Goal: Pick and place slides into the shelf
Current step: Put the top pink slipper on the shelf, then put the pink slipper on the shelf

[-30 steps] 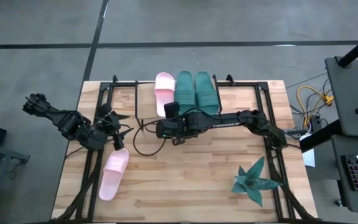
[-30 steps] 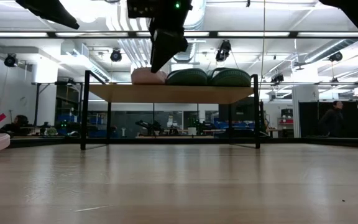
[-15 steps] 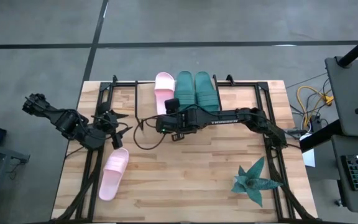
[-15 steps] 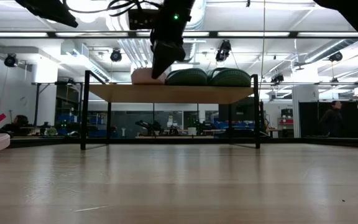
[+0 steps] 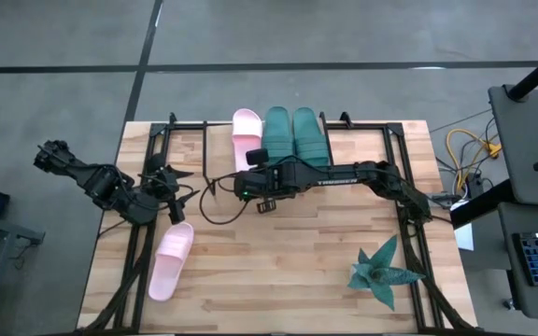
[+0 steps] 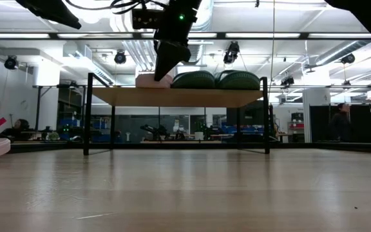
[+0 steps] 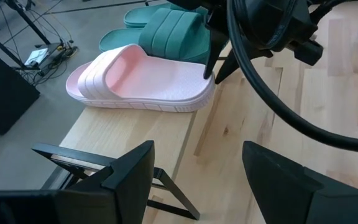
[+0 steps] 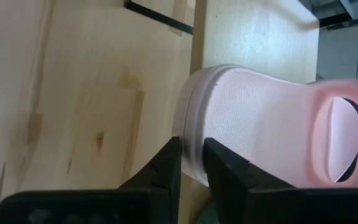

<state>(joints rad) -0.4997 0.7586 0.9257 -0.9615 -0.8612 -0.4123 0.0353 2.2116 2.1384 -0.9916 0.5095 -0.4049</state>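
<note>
One pink slide (image 5: 247,136) lies on the shelf (image 5: 339,131) beside two green slides (image 5: 293,136). The right gripper (image 5: 256,164) is by its heel.
</note>
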